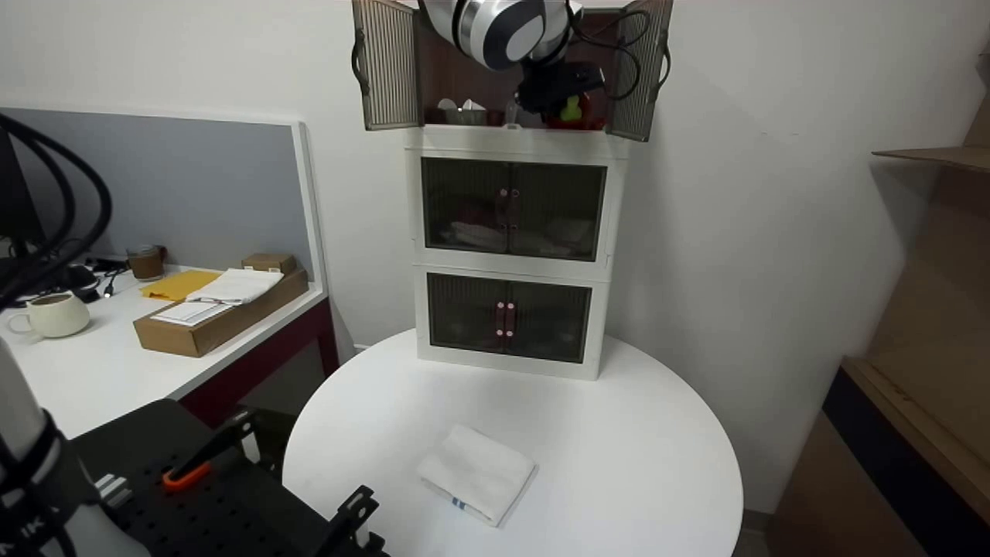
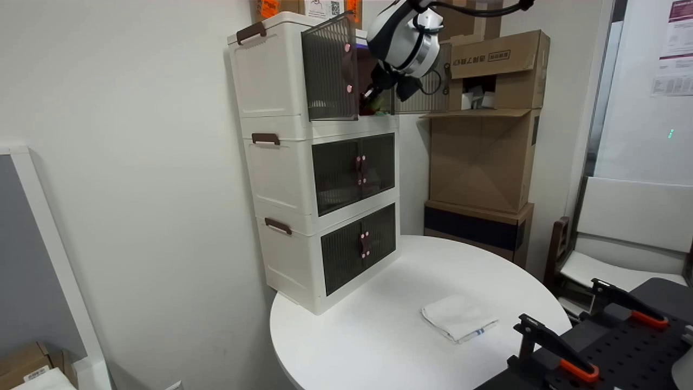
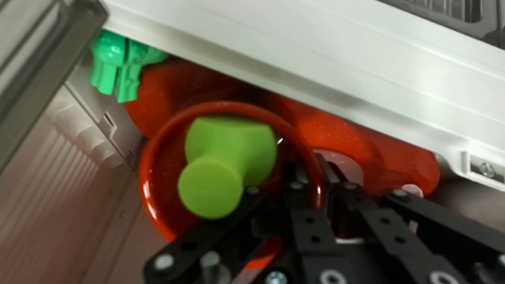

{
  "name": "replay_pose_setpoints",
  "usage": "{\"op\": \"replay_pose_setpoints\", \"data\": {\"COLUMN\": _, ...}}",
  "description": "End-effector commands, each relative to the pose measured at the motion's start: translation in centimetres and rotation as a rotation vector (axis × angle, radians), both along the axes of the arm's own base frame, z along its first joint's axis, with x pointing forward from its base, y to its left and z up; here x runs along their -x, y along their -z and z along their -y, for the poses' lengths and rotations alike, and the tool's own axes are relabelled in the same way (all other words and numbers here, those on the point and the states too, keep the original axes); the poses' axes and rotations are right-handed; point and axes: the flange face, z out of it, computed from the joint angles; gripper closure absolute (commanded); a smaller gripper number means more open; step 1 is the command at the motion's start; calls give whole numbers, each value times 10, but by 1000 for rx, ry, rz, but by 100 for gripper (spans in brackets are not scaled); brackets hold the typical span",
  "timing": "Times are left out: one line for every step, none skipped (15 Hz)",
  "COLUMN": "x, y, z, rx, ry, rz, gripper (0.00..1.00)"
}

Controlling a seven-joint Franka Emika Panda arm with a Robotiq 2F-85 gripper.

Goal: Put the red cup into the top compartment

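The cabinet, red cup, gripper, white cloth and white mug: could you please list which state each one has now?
Top compartment: open.
Middle compartment doors: shut.
Bottom compartment doors: shut.
Red cup: held, with a light-green object inside.
Gripper: closed on the cup's rim.
White cloth: folded, lying flat.
White mug: upright.

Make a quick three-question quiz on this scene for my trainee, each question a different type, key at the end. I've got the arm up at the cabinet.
1. Multiple choice: which compartment of the white cabinet stands open?
a) bottom
b) middle
c) top

2. True or false: the folded white cloth lies on the round table.

3. Fill in the blank: in the wrist view, the red cup, with a lime-green object inside, has its ____ between the two sides of the gripper.

Key
1: c, the top compartment
2: true
3: rim
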Motion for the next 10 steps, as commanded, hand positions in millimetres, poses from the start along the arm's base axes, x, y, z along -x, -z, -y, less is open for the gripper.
{"op": "replay_pose_setpoints", "data": {"x": -16, "y": -6, "z": -2, "rx": -4, "ry": 22, "rz": -5, "gripper": 98}}
{"op": "replay_pose_setpoints", "data": {"x": -18, "y": -8, "z": -3, "rx": -2, "ry": 27, "rz": -5, "gripper": 68}}
{"op": "replay_pose_setpoints", "data": {"x": -19, "y": -9, "z": -3, "rx": -2, "ry": 29, "rz": -4, "gripper": 68}}
{"op": "replay_pose_setpoints", "data": {"x": -20, "y": -12, "z": -4, "rx": -3, "ry": 32, "rz": 0, "gripper": 61}}
{"op": "replay_pose_setpoints", "data": {"x": -20, "y": -14, "z": -4, "rx": -3, "ry": 33, "rz": 4, "gripper": 54}}
{"op": "replay_pose_setpoints", "data": {"x": -20, "y": -17, "z": -5, "rx": -3, "ry": 33, "rz": 12, "gripper": 47}}
{"op": "replay_pose_setpoints", "data": {"x": -20, "y": -20, "z": -6, "rx": 0, "ry": 34, "rz": 19, "gripper": 38}}
{"op": "replay_pose_setpoints", "data": {"x": -20, "y": -22, "z": -6, "rx": 0, "ry": 34, "rz": 24, "gripper": 31}}
{"op": "replay_pose_setpoints", "data": {"x": -20, "y": -26, "z": -7, "rx": -1, "ry": 32, "rz": 31, "gripper": 25}}
{"op": "replay_pose_setpoints", "data": {"x": -20, "y": -28, "z": -7, "rx": -1, "ry": 32, "rz": 38, "gripper": 17}}
